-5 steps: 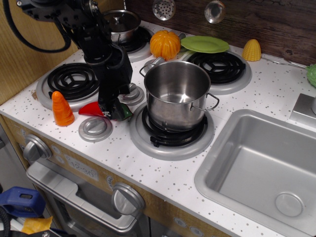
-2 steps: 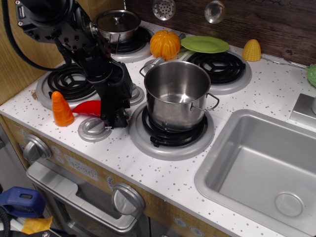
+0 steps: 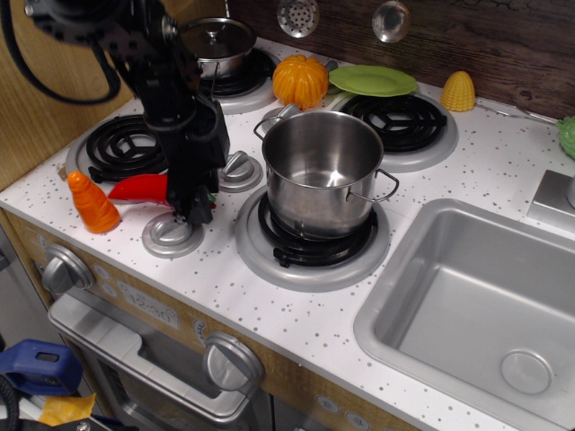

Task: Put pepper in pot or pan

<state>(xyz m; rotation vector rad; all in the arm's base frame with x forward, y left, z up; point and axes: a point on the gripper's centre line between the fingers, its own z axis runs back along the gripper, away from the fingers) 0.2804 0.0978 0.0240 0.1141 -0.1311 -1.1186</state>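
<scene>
The red pepper point(image 3: 139, 189) lies almost level, its tip pointing left, just left of the front burner. My gripper point(image 3: 193, 208) comes down on its green stem end from above and is shut on the pepper, hiding the stem. The black arm rises to the upper left. To the right, the tall steel pot point(image 3: 323, 171) stands upright on the front burner, nothing inside it and its wire handles showing. A short gap separates the gripper from the pot's left wall.
An orange carrot point(image 3: 90, 202) stands left of the pepper's tip. A small lidded steel pot point(image 3: 216, 40) sits at the back left. An orange pumpkin point(image 3: 301, 79), a green plate point(image 3: 373, 81) and yellow corn point(image 3: 458, 90) line the back. The sink point(image 3: 476, 305) is at the right.
The gripper closed on the pepper's stem end and shifted slightly left and down. The pepper swung out to the left, and the carrot was pushed left and tilted.
</scene>
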